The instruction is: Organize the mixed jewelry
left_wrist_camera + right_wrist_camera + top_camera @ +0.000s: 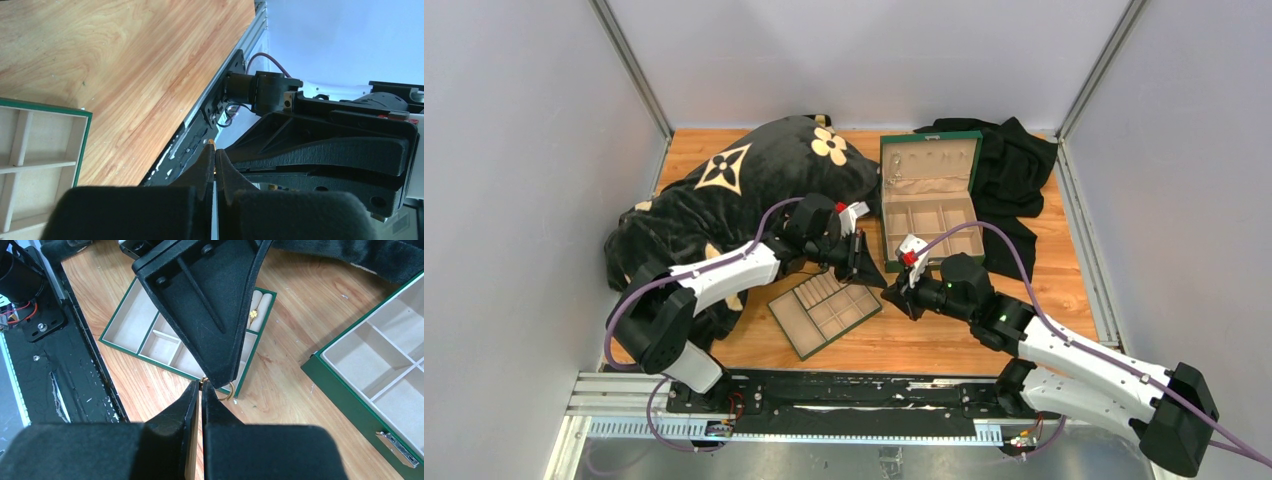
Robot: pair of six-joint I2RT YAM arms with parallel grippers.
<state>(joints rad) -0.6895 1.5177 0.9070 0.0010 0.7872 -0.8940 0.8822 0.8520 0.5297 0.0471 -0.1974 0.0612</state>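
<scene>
We see the two pincers meeting tip to tip well above the light wooden table (pixel 944 330), in the middle of the overhead frame. The black-fingered left gripper (pixel 865 268) comes in from the left, and the black-fingered right gripper (pixel 902 292) from the lower right.

In the right wrist view both pairs of fingers are pressed narrow, with no gap that we can make out. The thin gold-coloured ring (pixel 226 392) sits right where they meet. One side of it glints between the right fingertips, and its upper edge is hidden under the left tip. The left wrist view also shows a gold speck pinched at the left tips. The ring hangs at the near corner of the flat green tray with beige compartments (pixel 125 326).

A small gold flower-shaped piece (pixel 254 315) rests in a slotted section at the tray's upper right. The open green box with beige lining (pixel 350 347) fills the right of that frame.

Overhead, a black plush cushion with beige flower marks (pixel 724 200) lies at upper left, and a black cloth (pixel 1019 165) lies to the right of the box.
</scene>
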